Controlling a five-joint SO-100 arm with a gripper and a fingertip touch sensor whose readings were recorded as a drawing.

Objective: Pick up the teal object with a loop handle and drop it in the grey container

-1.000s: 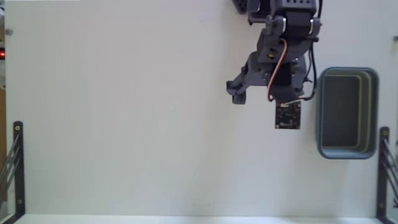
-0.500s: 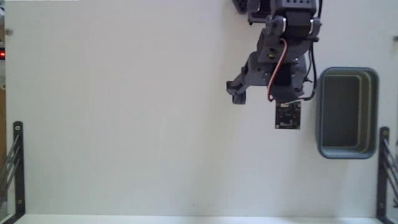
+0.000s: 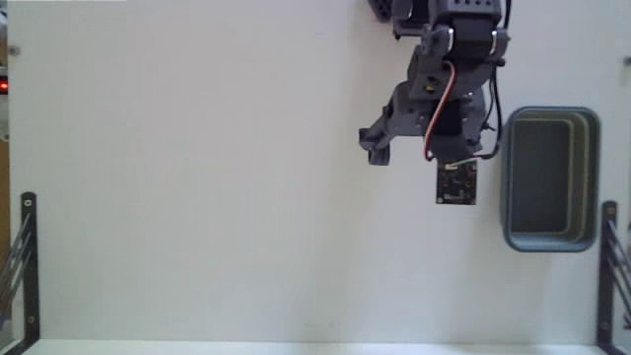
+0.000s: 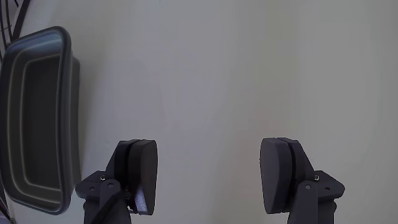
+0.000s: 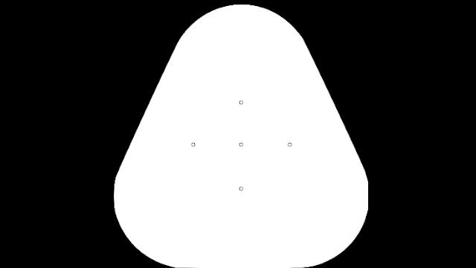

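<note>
The robot arm (image 3: 444,89) reaches down from the top of the fixed view over a white table (image 3: 197,197). A small camera board (image 3: 456,183) hangs at its low end, and a red wire runs along its side. The grey container (image 3: 549,177) sits on the table just to the right of the arm in this view. In the wrist view the grey container (image 4: 37,118) lies at the left edge, and I see nothing inside its dark hollow. The fingers (image 4: 213,174) are spread wide apart with nothing between them, only bare white table below. One finger is close to the bin but not touching it. The teal object with a loop handle does not show in either view, so I cannot tell where it is
</note>
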